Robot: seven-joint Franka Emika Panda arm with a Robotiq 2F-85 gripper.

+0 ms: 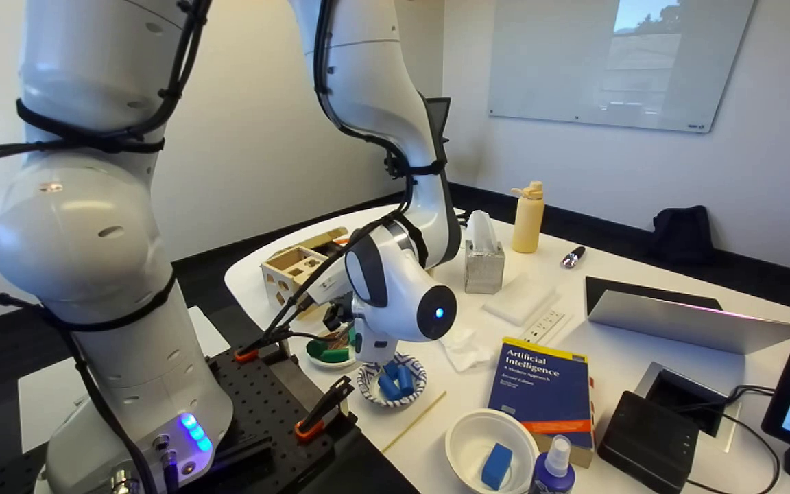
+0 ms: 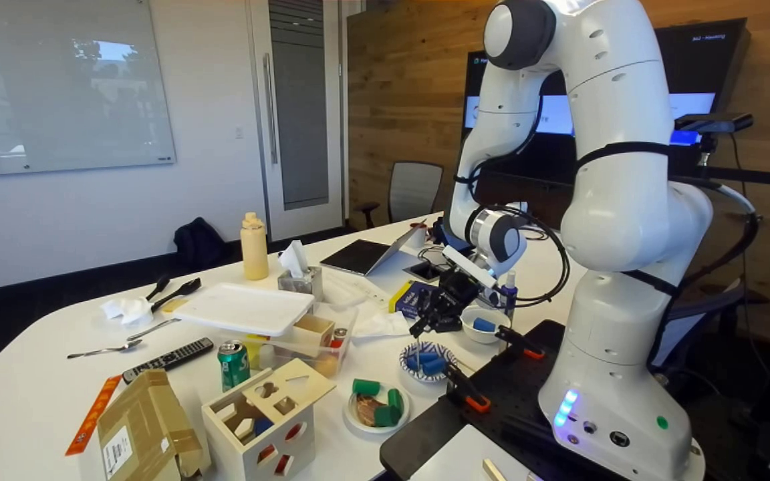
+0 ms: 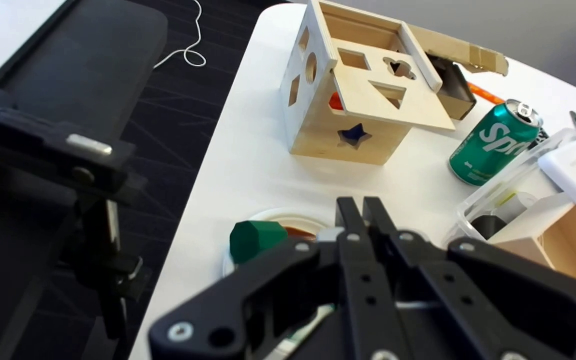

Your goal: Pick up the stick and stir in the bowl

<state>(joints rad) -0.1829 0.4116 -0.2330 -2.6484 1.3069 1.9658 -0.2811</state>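
Observation:
My gripper [image 3: 359, 206] is nearly closed, with a narrow gap between the fingertips in the wrist view. In an exterior view the gripper [image 2: 418, 329] is tilted above the blue-patterned bowl [image 2: 404, 366]. A thin pale stick [image 2: 417, 349] runs from its fingertips down toward the blue blocks in that bowl; its lower end is hard to make out. Another thin stick [image 1: 414, 422] lies on the table beside the blue-patterned bowl [image 1: 367, 396]. No small dark-green bowl shows in these frames. In an exterior view the arm hides the fingertips.
A small white plate [image 2: 358, 427] with green blocks [image 3: 255, 241] is beside the blue-patterned bowl. A white bowl [image 1: 460, 446] holds a blue block [image 1: 497, 466]. Black clamps [image 1: 330, 405], a wooden shape box [image 3: 348, 137], a Sprite can [image 3: 493, 142] and a book [image 1: 542, 384] stand around.

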